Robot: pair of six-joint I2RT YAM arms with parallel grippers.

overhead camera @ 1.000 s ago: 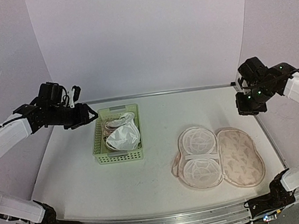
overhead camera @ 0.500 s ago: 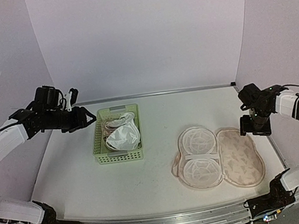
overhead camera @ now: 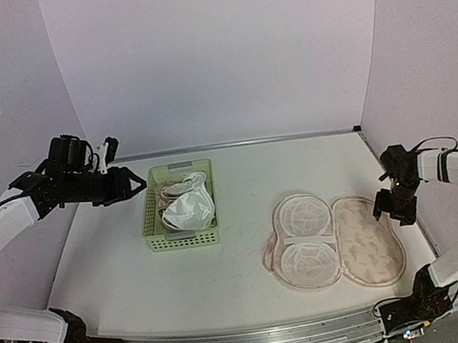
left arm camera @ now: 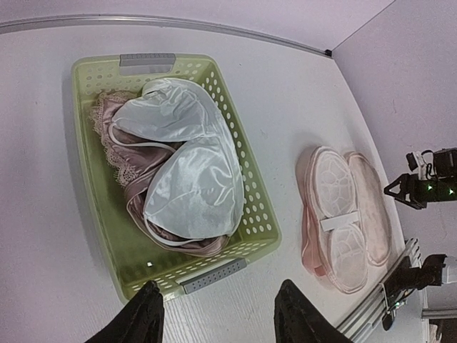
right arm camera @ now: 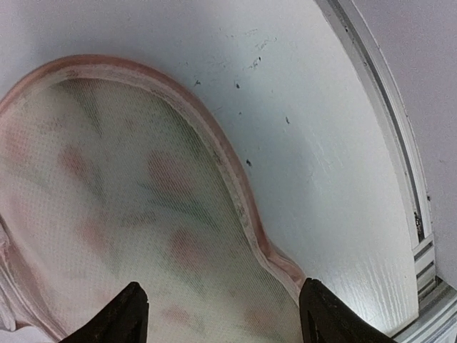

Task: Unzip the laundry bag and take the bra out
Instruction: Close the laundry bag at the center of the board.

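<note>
The laundry bag (overhead camera: 334, 240) lies unzipped and spread flat on the right half of the white table (overhead camera: 239, 179), toward the near edge. Its two lobed halves are folded apart like an open book. The left half shows two round mesh domes (overhead camera: 300, 215) with a pale strap across their middle. The right half is a flat flap (right arm camera: 128, 214) with its mesh-like lining facing up, reddish and green motifs showing faintly through it and a pink piped edge running round it.

The right gripper (overhead camera: 393, 212) hangs over the far right edge of that flap. In its wrist view the two dark fingertips (right arm camera: 125, 314) stand wide apart with only the lining and the pink edge below them. It grips nothing; whether the tips touch the fabric cannot be told. Just right of the bag is bare tabletop, then the metal rail (right arm camera: 389, 107) along the table's side.

Well to the left of the bag stands a light green lattice basket (overhead camera: 181, 242). A white bra (overhead camera: 190, 207) lies on top inside it, satin cups up, over a dusty pink lace garment (left arm camera: 107, 125) that shows along the basket's left wall and under the bra's near end.

The left gripper (overhead camera: 134, 186) hovers in the air just left of the basket's far corner, pointing toward it. Its fingers (left arm camera: 146, 318) are parted about halfway and hold nothing.
</note>
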